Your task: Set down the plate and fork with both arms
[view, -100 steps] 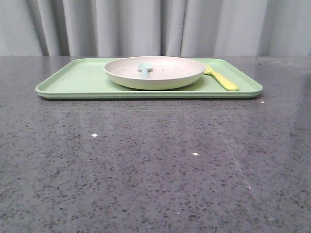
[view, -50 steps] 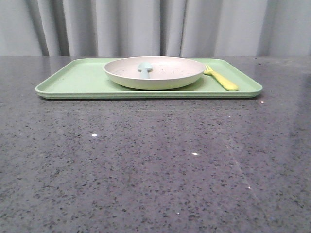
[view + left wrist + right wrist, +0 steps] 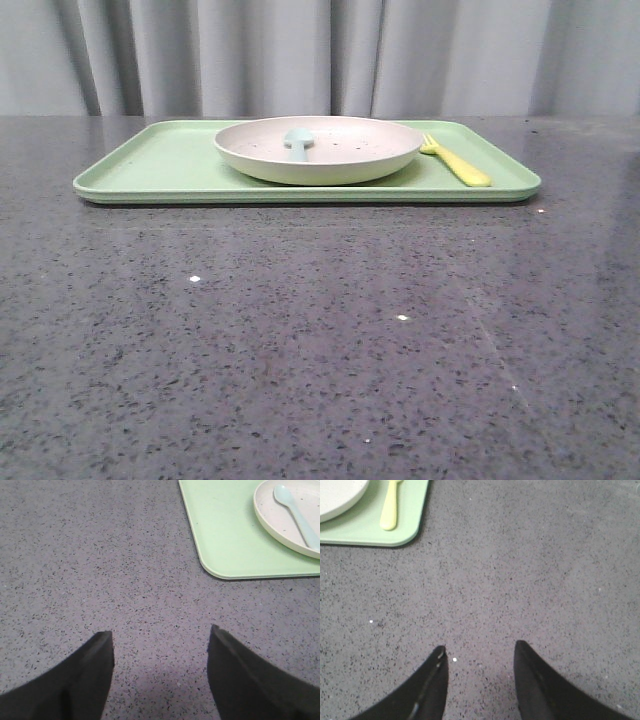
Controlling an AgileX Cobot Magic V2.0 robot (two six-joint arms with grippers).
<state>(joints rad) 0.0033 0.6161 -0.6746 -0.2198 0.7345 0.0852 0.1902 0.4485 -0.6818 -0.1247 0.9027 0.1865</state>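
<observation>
Plate (image 3: 318, 150) and fork (image 3: 456, 160) sit exactly as they did a second ago; nothing on the light-green tray (image 3: 150, 165) has shifted. Seen from the front, the plate rests near the tray's middle with a pale blue spoon (image 3: 299, 142) lying in it. The fork lies on the tray just beside the plate, at its 3 o'clock, long axis running from about 11 to 5, tines toward 11. The left tool (image 3: 160, 637) and right tool (image 3: 480, 652) both hang wide and empty over the grey speckled surface (image 3: 320, 350), well apart from the tray.
</observation>
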